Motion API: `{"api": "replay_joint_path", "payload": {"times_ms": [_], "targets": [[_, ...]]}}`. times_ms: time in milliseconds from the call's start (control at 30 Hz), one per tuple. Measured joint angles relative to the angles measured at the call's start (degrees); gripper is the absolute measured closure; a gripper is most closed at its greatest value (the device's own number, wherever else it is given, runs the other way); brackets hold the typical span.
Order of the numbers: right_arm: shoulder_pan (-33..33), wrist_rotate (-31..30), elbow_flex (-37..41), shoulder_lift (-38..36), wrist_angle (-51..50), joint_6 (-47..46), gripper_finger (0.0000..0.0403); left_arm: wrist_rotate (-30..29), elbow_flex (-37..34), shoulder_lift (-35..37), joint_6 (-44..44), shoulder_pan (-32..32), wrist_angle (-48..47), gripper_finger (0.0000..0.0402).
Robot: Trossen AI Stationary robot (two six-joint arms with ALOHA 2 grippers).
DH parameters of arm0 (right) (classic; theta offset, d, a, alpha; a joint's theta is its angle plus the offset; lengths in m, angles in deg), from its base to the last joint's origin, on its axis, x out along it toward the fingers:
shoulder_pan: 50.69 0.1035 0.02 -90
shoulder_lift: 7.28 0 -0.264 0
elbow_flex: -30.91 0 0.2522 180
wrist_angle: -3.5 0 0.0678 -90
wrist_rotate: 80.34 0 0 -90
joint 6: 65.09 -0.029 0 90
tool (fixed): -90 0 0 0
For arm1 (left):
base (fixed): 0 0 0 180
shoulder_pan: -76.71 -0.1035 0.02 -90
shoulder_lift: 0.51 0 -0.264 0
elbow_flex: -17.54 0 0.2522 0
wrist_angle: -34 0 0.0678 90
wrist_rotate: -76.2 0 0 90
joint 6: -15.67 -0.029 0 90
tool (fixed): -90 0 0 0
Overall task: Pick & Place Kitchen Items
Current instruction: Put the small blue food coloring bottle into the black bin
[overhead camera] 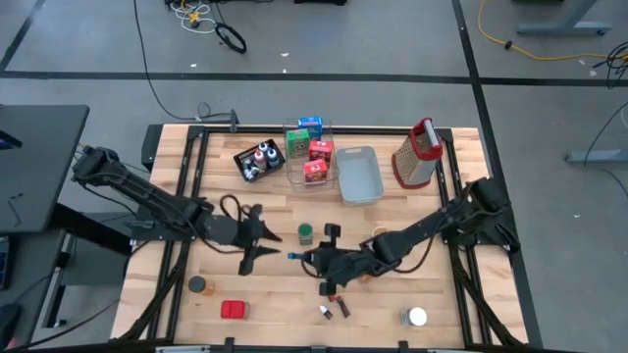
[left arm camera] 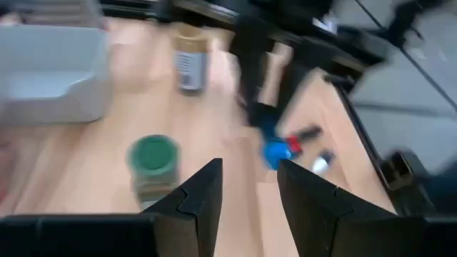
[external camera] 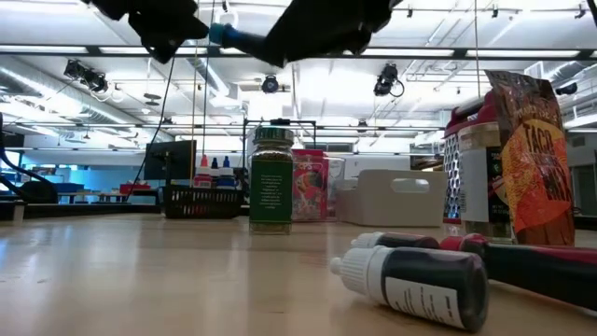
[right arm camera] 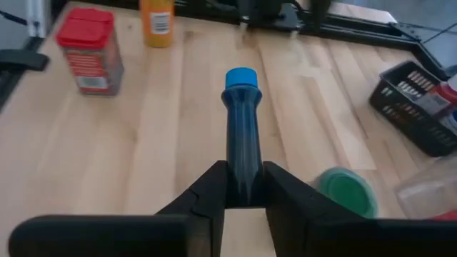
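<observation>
My right gripper (overhead camera: 316, 258) is shut on a dark little bottle with a blue cap (right arm camera: 241, 77), held above the table's middle. The cap (overhead camera: 292, 255) points toward my left gripper (overhead camera: 263, 241), which stands open close by with nothing between its fingers (left arm camera: 250, 193). A green-lidded jar (overhead camera: 306, 232) stands upright on its base on the wood just beyond both grippers. In the low view the bottle (external camera: 224, 35) hangs high above the tabletop. My right gripper pinches the bottle's lower body (right arm camera: 243, 178) between its two fingers. The fingers come slanting down from the table's right, and the bottle sticks straight out ahead along them, cap end foremost. It is lifted clear of the table.
At the back stand a black basket of small bottles (overhead camera: 257, 160), a clear bin of boxes (overhead camera: 309, 152), a grey-blue tray (overhead camera: 358, 175) and a grater (overhead camera: 417, 155). Near the front lie a red box (overhead camera: 234, 310), a brown jar (overhead camera: 198, 284), two small bottles (overhead camera: 334, 311) and a white-lidded can (overhead camera: 417, 317).
</observation>
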Motion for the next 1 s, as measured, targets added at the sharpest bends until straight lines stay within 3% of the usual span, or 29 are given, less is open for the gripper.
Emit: {"api": "replay_joint_path", "payload": {"times_ms": [233,400,667,1000], "targets": [[-1.9,0.2,0.0,0.1,-2.0,-0.4,0.0303,1.0,0.1,-8.8,-11.7,0.0,2.2,0.0250],[-2.2,0.2,0.0,0.1,-2.4,0.0,0.0308,-3.2,0.1,-12.7,-15.0,0.3,5.3,0.0222],[-2.4,0.2,0.0,0.1,-2.4,-0.1,0.0305,-5.7,0.1,-12.7,-17.2,0.5,11.4,0.0203],[-2.5,0.0,0.0,0.1,-1.3,0.1,0.0303,-3.6,0.1,-12.7,-16.7,0.5,12.7,0.0211]]}}
